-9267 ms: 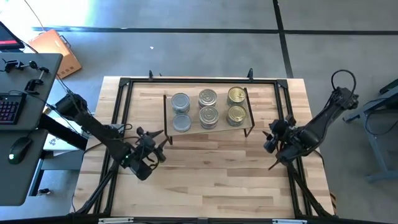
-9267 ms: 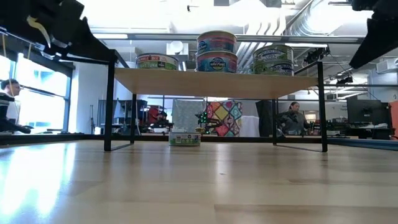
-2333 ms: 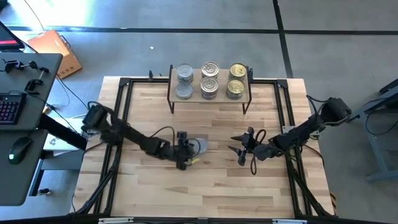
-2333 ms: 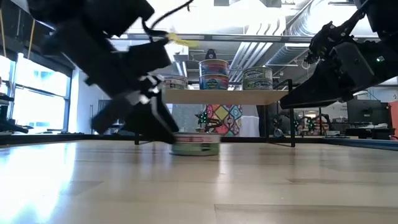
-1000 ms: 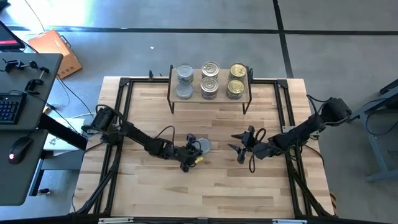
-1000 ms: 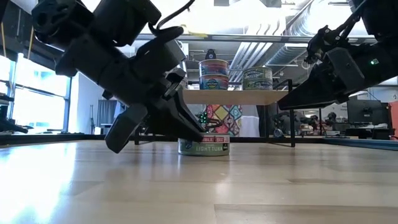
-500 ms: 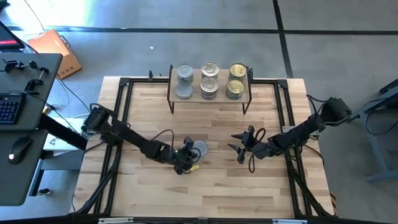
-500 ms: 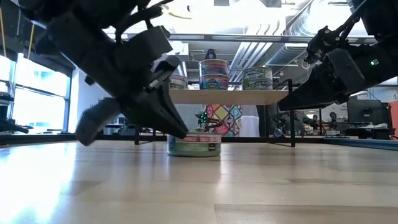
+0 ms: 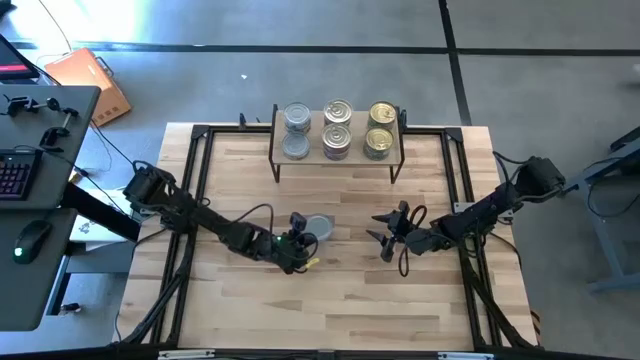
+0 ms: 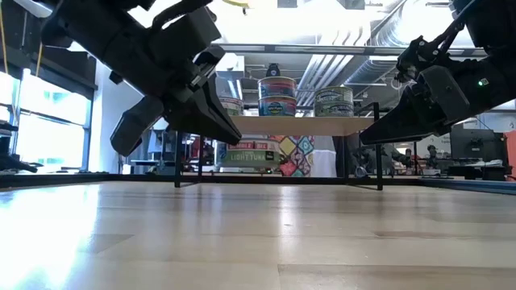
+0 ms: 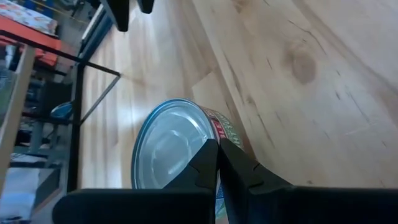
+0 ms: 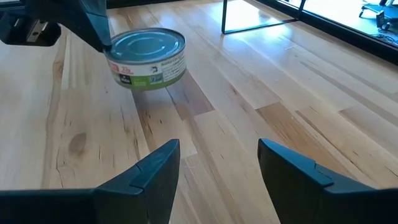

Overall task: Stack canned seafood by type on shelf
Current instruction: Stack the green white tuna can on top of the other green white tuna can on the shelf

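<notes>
A silver-topped tin of canned seafood with a green label hangs a little above the tabletop near the table's middle. My left gripper is shut on its edge. To the right, my right gripper stands open with nothing between its fingers, which point at the tin. At the table's far edge the shelf carries several more tins in three rows: plain silver, pull-ring, gold. In the low view two of its piles are two high. My left gripper pinches the tin's top rim between its two fingers, on the side toward the table's left. The fingers slant down at it from the left. The tin hangs about level, top up, clear of the table.
A black metal frame runs round the tabletop. Bare wood lies between the held tin and the shelf, and along the near half of the table. A desk with a keyboard stands off the table's left side.
My left gripper has risen with the tin in its hold. The tin stood on the table a second ago, slid slightly toward the left, and now hangs clear of the wood.
</notes>
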`<state>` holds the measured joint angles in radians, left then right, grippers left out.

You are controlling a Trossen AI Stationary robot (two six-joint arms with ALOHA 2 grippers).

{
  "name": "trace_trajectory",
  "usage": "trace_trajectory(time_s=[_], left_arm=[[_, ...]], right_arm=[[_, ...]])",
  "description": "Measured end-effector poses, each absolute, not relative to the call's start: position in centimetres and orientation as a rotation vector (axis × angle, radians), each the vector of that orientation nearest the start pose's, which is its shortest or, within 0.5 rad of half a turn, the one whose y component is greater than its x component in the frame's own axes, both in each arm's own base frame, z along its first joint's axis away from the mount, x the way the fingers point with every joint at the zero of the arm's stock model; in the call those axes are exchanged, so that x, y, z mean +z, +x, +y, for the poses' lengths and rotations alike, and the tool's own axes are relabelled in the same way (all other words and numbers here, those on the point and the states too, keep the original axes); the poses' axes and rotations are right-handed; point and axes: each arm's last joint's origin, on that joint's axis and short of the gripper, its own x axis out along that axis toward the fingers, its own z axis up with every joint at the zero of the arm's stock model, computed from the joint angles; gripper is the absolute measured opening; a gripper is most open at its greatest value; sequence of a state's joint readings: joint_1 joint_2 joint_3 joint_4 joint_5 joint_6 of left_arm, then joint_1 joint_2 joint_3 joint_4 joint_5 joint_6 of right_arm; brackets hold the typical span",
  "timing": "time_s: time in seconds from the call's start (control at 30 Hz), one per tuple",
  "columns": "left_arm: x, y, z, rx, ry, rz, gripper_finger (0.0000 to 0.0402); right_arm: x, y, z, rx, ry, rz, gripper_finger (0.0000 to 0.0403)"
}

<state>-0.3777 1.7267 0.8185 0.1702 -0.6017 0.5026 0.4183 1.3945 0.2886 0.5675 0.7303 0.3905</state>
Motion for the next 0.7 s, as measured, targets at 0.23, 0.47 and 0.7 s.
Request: trace_trajectory(time_s=[0.23, 0.47, 0.7], left_arm=[[14.9, 30.6, -11.3, 0.074, 0.865, 0.691, 0.0001], [18.4, 29.2, -11.4, 0.12, 0.861, 0.637, 0.0001], [23.3, 27.2, -9.6, 0.222, 0.923, 0.579, 0.0001]], right_arm=[[12.5, 20.3, 6.9, -0.385, 0.087, 0.386, 0.0209], [12.5, 20.3, 6.9, -0.386, 0.091, 0.385, 0.0209], [12.5, 20.3, 6.9, -0.388, 0.095, 0.386, 0.0209]])
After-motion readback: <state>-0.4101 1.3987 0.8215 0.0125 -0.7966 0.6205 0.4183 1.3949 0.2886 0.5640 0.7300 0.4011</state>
